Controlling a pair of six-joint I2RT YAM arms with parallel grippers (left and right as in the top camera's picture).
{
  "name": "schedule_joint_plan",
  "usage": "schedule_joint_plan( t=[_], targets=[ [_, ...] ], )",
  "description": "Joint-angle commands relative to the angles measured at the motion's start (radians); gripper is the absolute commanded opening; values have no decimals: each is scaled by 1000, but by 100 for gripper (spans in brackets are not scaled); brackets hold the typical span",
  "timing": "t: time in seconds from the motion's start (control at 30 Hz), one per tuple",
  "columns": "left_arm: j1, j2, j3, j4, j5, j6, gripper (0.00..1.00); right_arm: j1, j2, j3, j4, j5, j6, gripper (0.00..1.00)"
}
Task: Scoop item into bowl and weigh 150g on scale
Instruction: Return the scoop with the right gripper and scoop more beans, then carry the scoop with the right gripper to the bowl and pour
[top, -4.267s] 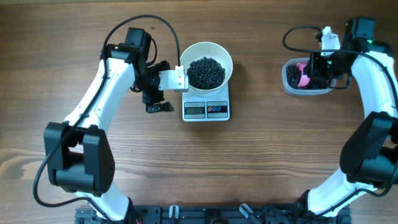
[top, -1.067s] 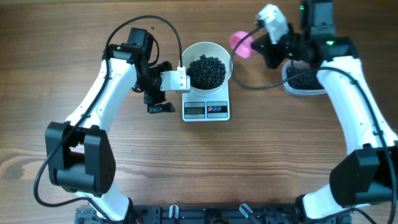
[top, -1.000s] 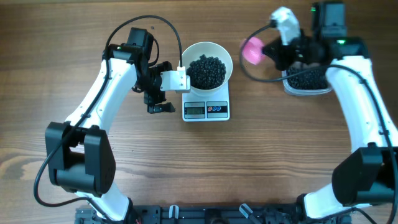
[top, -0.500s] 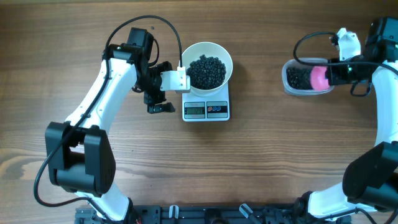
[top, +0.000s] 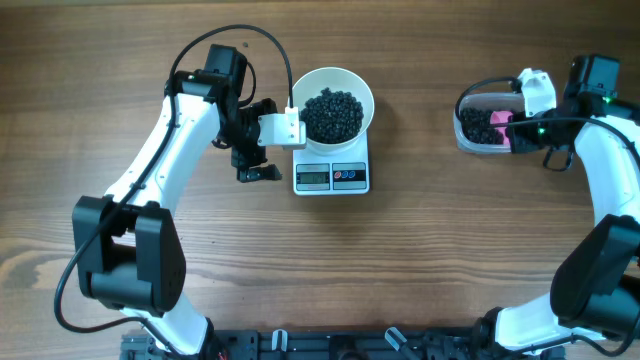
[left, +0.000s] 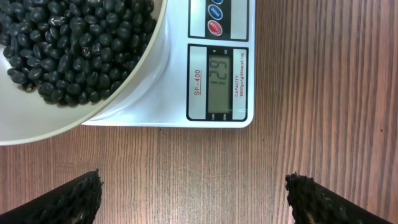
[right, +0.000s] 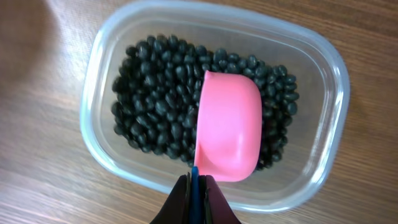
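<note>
The white bowl (top: 356, 79) stands on the scale (top: 331, 176) and holds a dark pile of the item, black beans (top: 332, 114). In the left wrist view the bowl (left: 50, 124) sits above left, and the scale's display (left: 219, 81) reads 129. My left gripper (top: 262, 140) hovers just left of the scale, open, with bare wood between its fingers (left: 62, 202). My right gripper (right: 196, 186) is shut on the blue handle of a pink scoop (right: 227, 134). The scoop lies among more beans (right: 155, 106) in a clear tub (right: 323, 124).
The clear tub (top: 466, 128) sits at the far right of the wooden table, well apart from the scale. The left arm's cable arcs over the table left of the bowl. Bare wood lies between scale and tub and along the front.
My right arm carried the pink scoop from beside the bowl back right to the tub and lowered it among the beans there. The left arm, bowl and scale have stayed put.
</note>
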Motion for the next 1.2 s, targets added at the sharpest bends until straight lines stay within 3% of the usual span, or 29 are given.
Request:
schedule_joint_plan(
  t=[0.0, 0.13, 0.23, 0.67, 1.07, 1.17],
  targets=[
    [-3, 4, 4, 0, 27, -6, 100, -1, 2, -24, 11, -92, 217, 4],
    [-3, 4, 4, -1, 27, -6, 100, -2, 2, -24, 99, -107, 375, 4],
    [-3, 4, 4, -1, 27, -6, 100, -2, 2, -24, 126, -209, 375, 4],
    [-3, 4, 4, -1, 27, -6, 100, -14, 2, -24, 75, -277, 399, 4],
    [-3, 4, 4, -1, 27, -6, 100, -43, 1, 64, 75, -143, 463, 4],
    [-3, 4, 4, -1, 27, -6, 100, -105, -1, 72, 72, -253, 491, 4]
  ],
)
